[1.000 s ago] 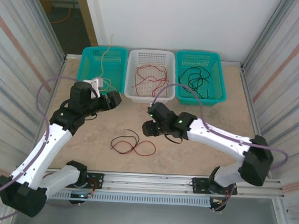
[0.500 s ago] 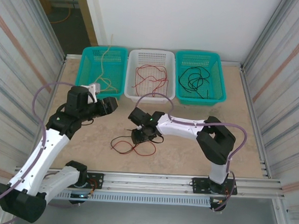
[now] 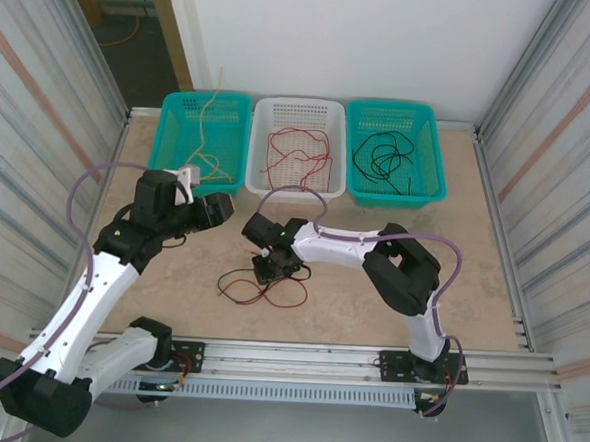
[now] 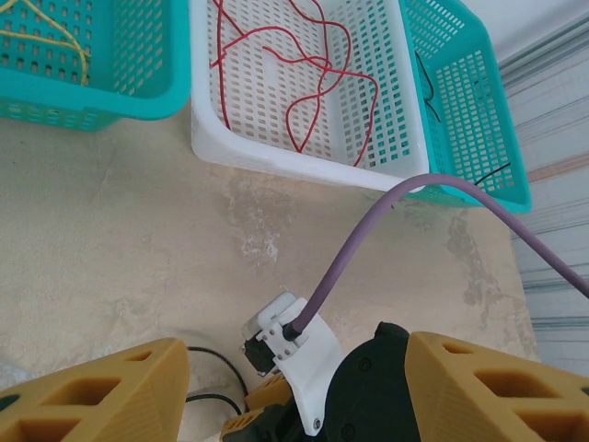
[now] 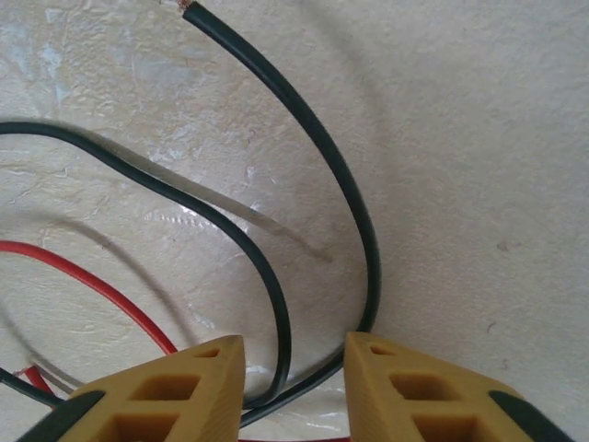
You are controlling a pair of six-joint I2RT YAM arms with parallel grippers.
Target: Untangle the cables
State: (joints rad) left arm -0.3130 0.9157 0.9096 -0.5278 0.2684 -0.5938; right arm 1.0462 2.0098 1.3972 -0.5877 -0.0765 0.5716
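Loose on the table, a little in front of the white basket: a tangle of black and red cables. Planted on the tangle's basket-side edge, the right gripper, fingers parted — a black cable running down through the gap, not pinched. Off the white basket's front left corner, the left gripper, fingers spread wide, holding nothing. Inside the white basket, more red cables. Pale yellow ones in the teal basket left of it, black ones in the teal basket on its right.
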